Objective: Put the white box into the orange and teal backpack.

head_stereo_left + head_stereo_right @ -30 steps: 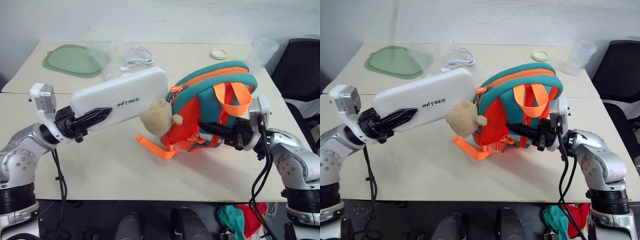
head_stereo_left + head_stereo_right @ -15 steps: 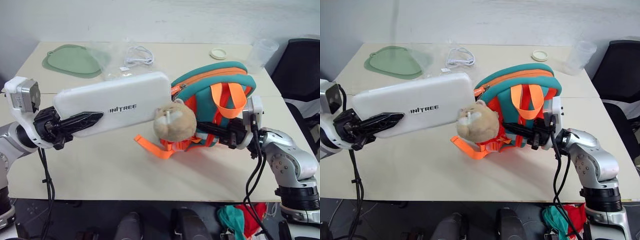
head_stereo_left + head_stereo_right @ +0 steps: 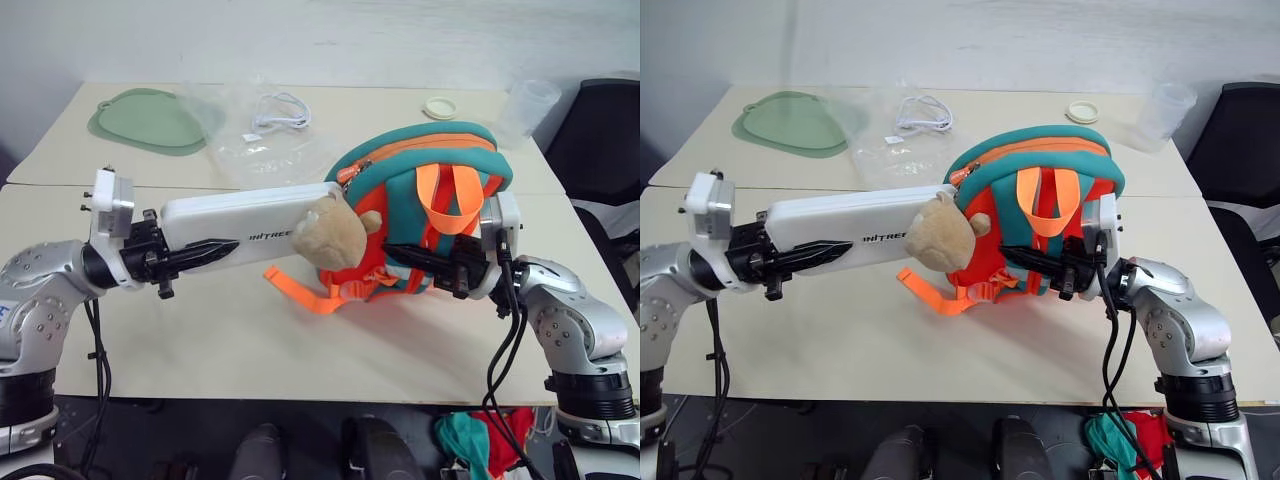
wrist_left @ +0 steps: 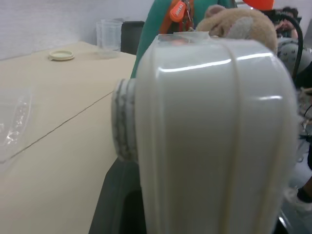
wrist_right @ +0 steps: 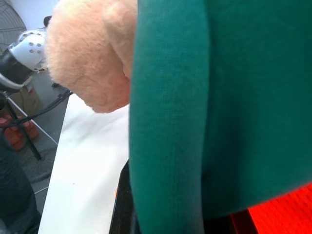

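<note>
1. Head views: the left arm reaches level across the table, and the left gripper (image 3: 190,255) clamps the near end of the flat, glossy white box with grey lettering (image 3: 255,222), its black fingers partly closed around it
2. The white box lies almost level above the pale beige table (image 3: 220,340); its far end meets the small bright orange and teal backpack (image 3: 430,195) at the teal zip edge, just behind the tan plush bear head (image 3: 330,232)
3. The right arm comes in from the right, pointing left; the right gripper (image 3: 405,258) is pinched nearly closed on the strap side of the orange and teal backpack and keeps it upright
4. An orange webbing strap (image 3: 300,290) trails onto the table below the bear head
5. Farther back lie a crumpled clear plastic bag (image 3: 262,150), a coiled white cable (image 3: 278,110), a flat green silicone mat (image 3: 145,120), a round cream lid (image 3: 438,106) and a clear plastic cup (image 3: 525,105); a dark chair (image 3: 600,140) stands at the right
6. Left wrist view: the rounded end of the white box (image 4: 214,136) looms close, the bear head (image 4: 234,24) beyond it
7. Right wrist view: teal fabric of the backpack (image 5: 219,107) sits against the camera, the bear head (image 5: 90,53) beside it
</note>
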`<act>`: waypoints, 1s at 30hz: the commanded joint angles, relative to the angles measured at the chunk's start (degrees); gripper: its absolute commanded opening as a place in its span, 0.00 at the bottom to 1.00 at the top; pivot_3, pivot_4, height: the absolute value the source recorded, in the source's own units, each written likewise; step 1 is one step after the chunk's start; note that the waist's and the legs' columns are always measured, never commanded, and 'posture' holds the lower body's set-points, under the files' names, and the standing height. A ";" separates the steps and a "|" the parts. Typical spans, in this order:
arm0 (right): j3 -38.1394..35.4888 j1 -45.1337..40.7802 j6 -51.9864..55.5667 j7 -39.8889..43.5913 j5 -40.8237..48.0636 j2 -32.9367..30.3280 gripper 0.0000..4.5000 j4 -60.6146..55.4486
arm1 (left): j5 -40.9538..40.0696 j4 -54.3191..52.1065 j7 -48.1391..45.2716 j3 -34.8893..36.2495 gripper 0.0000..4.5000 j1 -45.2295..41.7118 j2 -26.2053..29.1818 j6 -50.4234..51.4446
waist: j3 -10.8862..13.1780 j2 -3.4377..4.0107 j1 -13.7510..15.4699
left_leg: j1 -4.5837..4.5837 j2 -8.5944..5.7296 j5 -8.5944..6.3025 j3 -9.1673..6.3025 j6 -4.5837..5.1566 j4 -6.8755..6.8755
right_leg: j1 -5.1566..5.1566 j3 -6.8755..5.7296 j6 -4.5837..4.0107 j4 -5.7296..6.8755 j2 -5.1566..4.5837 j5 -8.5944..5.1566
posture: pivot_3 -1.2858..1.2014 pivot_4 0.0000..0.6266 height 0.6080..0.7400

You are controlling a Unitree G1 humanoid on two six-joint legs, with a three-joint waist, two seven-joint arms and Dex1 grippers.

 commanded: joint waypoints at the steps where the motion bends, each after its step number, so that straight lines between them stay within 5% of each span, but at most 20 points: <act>1: -0.10 0.32 0.51 1.04 0.98 -0.96 0.00 -2.01 | 1.28 0.10 1.93 -2.49 0.27 -6.67 -0.16 1.22 | 0.00 0.00 0.26 | -0.02 -0.01 0.00 -0.02 0.02 0.01 | 0.01 -0.02 0.00 -0.01 -0.01 0.00 | 0.52 0.24 1.00; 7: 0.53 0.86 1.20 1.81 0.97 -1.14 0.00 -2.74 | 3.51 2.10 2.68 -8.55 0.27 -15.37 -1.42 5.62 | 0.00 0.00 0.11 | -0.06 -0.01 0.00 0.00 0.03 0.00 | 0.00 -0.01 0.03 -0.05 0.02 0.01 | 0.52 0.24 1.00; 10: 1.25 1.03 1.57 2.73 0.86 -1.62 0.00 -3.23 | 0.29 5.41 11.64 -8.44 0.27 -25.71 -7.82 12.98 | 0.03 -0.05 0.54 | -0.10 -0.02 0.02 -0.01 0.05 0.10 | 0.00 -0.03 0.06 -0.02 0.05 0.03 | 0.52 0.24 1.00; 16: 1.77 0.63 1.82 2.54 0.97 -1.26 0.00 -3.31 | 4.90 6.33 2.51 -19.16 0.27 -29.88 -7.53 16.53 | 0.04 -0.07 0.32 | -0.11 -0.02 0.06 0.06 0.01 0.10 | -0.01 0.03 0.14 0.00 0.11 0.07 | 0.52 0.24 1.00; 23: 2.62 -0.35 2.42 2.40 1.09 -0.80 0.00 -3.88 | 15.43 17.63 0.20 -28.06 0.27 -33.33 -18.55 4.50 | 0.04 -0.07 1.27 | -0.14 -0.02 0.06 0.08 0.03 0.36 | 0.00 0.05 0.14 0.00 0.12 0.07 | 0.52 0.24 1.00; 30: 3.03 -0.70 2.69 1.77 1.00 -0.66 0.00 -4.38 | 22.83 31.24 -1.35 -29.08 0.27 -39.81 -28.96 -9.19 | 0.05 -0.08 1.25 | -0.17 -0.01 0.04 0.11 0.05 0.42 | -0.02 0.05 0.14 0.01 0.18 0.07 | 0.52 0.24 1.00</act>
